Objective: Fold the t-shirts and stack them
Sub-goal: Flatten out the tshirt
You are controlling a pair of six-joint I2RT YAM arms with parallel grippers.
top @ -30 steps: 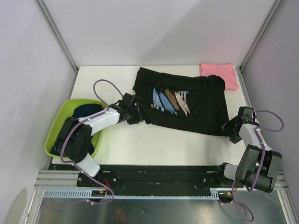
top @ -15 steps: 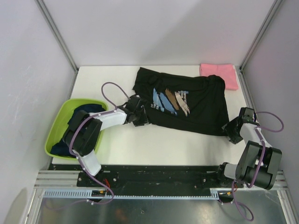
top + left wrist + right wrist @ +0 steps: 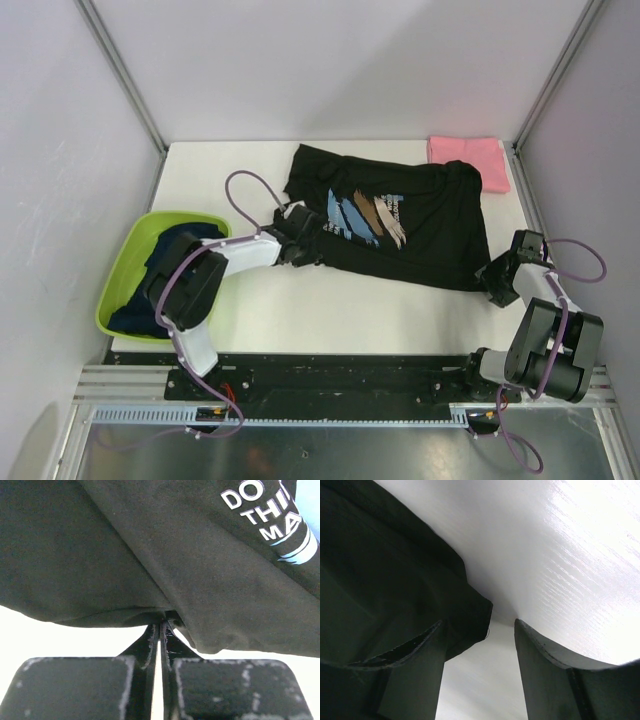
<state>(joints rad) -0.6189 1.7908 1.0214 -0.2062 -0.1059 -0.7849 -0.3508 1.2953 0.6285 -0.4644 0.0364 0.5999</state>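
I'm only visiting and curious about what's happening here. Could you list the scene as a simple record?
Black shirt: spread on the table, print up
Pink shirt: folded, far right corner
Navy shirts: heaped in the green basin, left
Left gripper: shut on the black shirt's near edge, toward the left
Right gripper: open at its near right corner

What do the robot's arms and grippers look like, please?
The left arm and right arm have white links, black joints and a looped purple cable each. The left gripper and right gripper have flat black fingers, the left's edges scuffed whitish.
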